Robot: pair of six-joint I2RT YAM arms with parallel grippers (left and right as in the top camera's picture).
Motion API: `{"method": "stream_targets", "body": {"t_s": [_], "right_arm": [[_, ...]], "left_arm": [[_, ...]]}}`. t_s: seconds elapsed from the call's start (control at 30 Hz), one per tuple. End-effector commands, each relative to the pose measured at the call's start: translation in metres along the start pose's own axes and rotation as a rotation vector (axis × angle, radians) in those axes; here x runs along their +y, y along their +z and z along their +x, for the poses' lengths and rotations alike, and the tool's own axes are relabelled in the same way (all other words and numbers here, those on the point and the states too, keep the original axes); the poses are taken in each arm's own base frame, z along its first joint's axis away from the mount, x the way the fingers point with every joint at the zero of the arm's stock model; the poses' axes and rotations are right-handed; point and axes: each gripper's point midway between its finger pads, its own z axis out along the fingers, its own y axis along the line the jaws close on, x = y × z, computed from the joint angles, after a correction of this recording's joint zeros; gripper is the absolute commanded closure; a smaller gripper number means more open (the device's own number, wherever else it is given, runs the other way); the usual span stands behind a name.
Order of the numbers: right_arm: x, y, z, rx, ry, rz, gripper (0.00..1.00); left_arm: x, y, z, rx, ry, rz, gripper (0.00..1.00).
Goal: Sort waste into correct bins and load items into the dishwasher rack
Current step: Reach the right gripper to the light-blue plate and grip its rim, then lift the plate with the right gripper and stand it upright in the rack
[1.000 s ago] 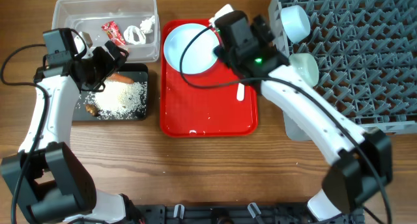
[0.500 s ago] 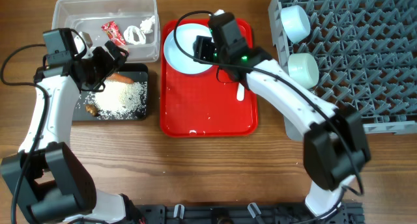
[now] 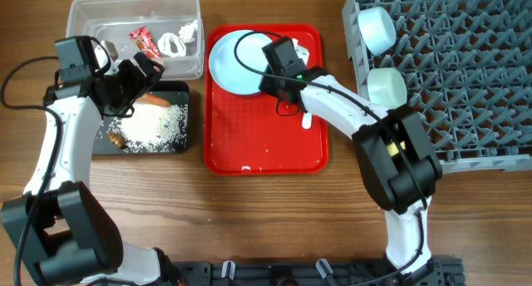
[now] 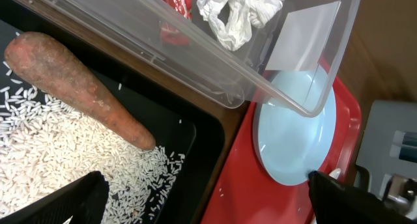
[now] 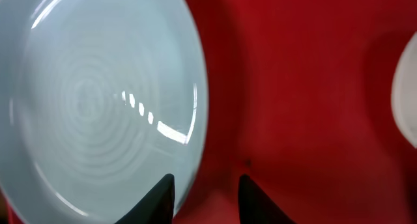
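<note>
Overhead: rack (image 3: pixel 449 70) right, two bowls (image 3: pixel 387 86) already in. Centre, tray (image 3: pixel 266 145). Left, black tub (image 3: pixel 187 111) with rice (image 3: pixel 154 128) and carrot (image 3: pixel 154 99); left gripper (image 4: pixel 202 198) over it, spread wide, empty. On tray, plate (image 5: pixel 98 100); right gripper (image 5: pixel 207 188) low at its rim, narrowly parted, empty, seemingly to pinch the edge. Just beside, spoon (image 3: pixel 307 117), possibly crowding.

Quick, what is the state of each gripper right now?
Left gripper: open, holding nothing, over the black tub.
Right gripper: open, jaws on either side of the light blue plate rim, not closed on it.
</note>
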Motion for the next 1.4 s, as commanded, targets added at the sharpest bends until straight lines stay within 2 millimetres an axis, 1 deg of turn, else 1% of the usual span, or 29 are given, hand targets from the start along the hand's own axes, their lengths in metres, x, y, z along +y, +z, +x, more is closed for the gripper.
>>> {"method": "stream_targets", "body": {"t_s": [0.0, 0.17, 0.23, 0.3, 0.43, 0.57, 0.67, 0.73, 0.8, 0.83, 0.87, 0.97, 1.0, 1.03, 1.07, 1.1, 1.17, 1.2, 1.27, 1.3, 1.37], "right_arm": [[-0.011, 0.015, 0.007, 0.011, 0.026, 0.033, 0.69], [-0.012, 0.018, 0.007, 0.011, 0.028, 0.034, 0.76], [-0.012, 0.018, 0.009, 0.021, 0.027, 0.032, 0.82], [-0.009, 0.017, 0.016, 0.056, 0.026, 0.016, 0.88], [-0.005, 0.015, 0.025, 0.122, 0.002, -0.025, 0.96], [-0.007, 0.008, 0.027, 0.196, 0.007, -0.065, 0.96], [-0.014, -0.004, 0.018, 0.216, -0.047, -0.078, 0.96], [-0.016, -0.022, 0.002, 0.186, -0.117, -0.093, 0.96], [-0.012, -0.049, -0.019, 0.129, -0.212, -0.126, 0.95], [-0.011, -0.066, -0.032, 0.086, -0.261, -0.130, 0.96], [-0.013, -0.081, -0.043, 0.046, -0.286, -0.113, 0.96], [-0.026, -0.139, -0.079, -0.118, -0.387, -0.008, 0.96], [-0.036, -0.166, -0.094, -0.196, -0.408, 0.062, 0.96], [-0.045, -0.186, -0.106, -0.259, -0.414, 0.128, 0.96], [-0.056, -0.214, -0.118, -0.338, -0.417, 0.208, 0.96], [-0.067, -0.238, -0.129, -0.408, -0.405, 0.282, 0.96], [-0.096, -0.296, -0.153, -0.583, -0.359, 0.485, 0.96], [-0.109, -0.322, -0.161, -0.659, -0.337, 0.585, 0.96], [-0.127, -0.356, -0.171, -0.752, -0.308, 0.731, 0.96], [-0.135, -0.370, -0.176, -0.779, -0.309, 0.804, 0.96], [-0.149, -0.383, -0.185, -0.780, -0.341, 0.917, 0.96]], "left_arm": [[-0.003, -0.005, -0.002, -0.012, 0.009, 0.010, 0.00], [-0.003, -0.005, -0.002, -0.012, 0.009, 0.010, 0.00], [-0.003, -0.005, -0.002, -0.012, 0.009, 0.010, 0.00], [-0.003, -0.005, -0.002, -0.012, 0.009, 0.010, 0.00], [-0.003, -0.005, -0.001, -0.012, 0.009, 0.010, 0.00], [-0.003, -0.005, -0.002, -0.012, 0.009, 0.010, 0.00], [-0.003, -0.005, -0.002, -0.012, 0.009, 0.010, 0.00], [-0.003, -0.005, -0.002, -0.012, 0.009, 0.010, 0.00], [-0.003, -0.005, -0.002, -0.012, 0.009, 0.010, 0.00], [-0.003, -0.005, -0.002, -0.012, 0.009, 0.010, 0.00], [-0.003, -0.005, -0.002, -0.012, 0.009, 0.010, 0.00], [-0.003, -0.005, -0.002, -0.012, 0.009, 0.010, 0.00], [-0.003, -0.005, -0.002, -0.012, 0.009, 0.010, 0.00], [-0.003, -0.005, -0.002, -0.012, 0.009, 0.010, 0.00], [-0.003, -0.005, -0.002, -0.012, 0.009, 0.010, 0.00], [-0.003, -0.005, -0.002, -0.012, 0.009, 0.010, 0.00], [-0.003, -0.005, -0.002, -0.012, 0.009, 0.010, 0.00], [-0.003, -0.005, -0.002, -0.012, 0.009, 0.010, 0.00], [-0.003, -0.005, -0.002, -0.012, 0.009, 0.010, 0.00], [-0.003, -0.005, -0.002, -0.012, 0.009, 0.010, 0.00], [-0.003, -0.005, -0.002, -0.012, 0.009, 0.010, 0.00]]}}
